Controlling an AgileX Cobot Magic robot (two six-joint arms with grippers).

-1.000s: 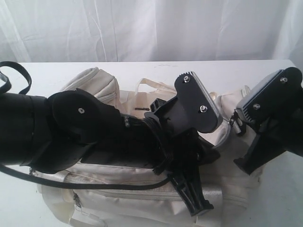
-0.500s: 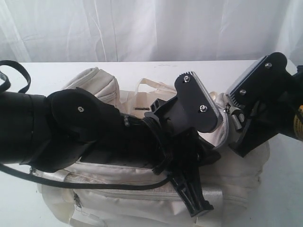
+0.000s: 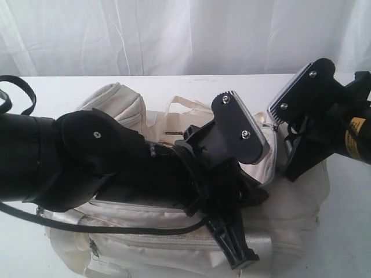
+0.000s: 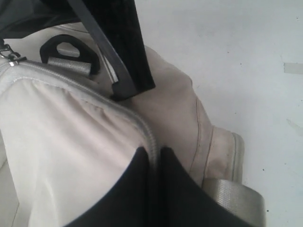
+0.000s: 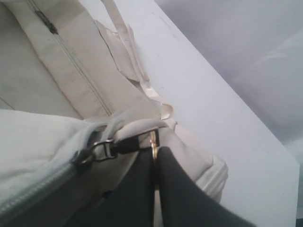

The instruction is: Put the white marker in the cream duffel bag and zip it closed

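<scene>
Cream duffel bag [image 3: 293, 197] lies on white table [image 3: 145, 84], lower centre of exterior frame, much of it covered by left arm [image 3: 87, 156]. Left wrist view only: left gripper [image 4: 154, 152] nearly closed, pinching the bag's grey zipper [image 4: 142, 125] seam, lower centre of frame. Right wrist view only: right gripper [image 5: 155, 152] fully closed on metal ring pull [image 5: 152, 139], lower centre. Exterior view shows neither grip; there the right gripper sits at the bag's right end.

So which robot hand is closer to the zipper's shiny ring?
Right. The right gripper pinches the ring pull itself; the left gripper clamps a zipper edge elsewhere on the cream duffel bag.
</scene>
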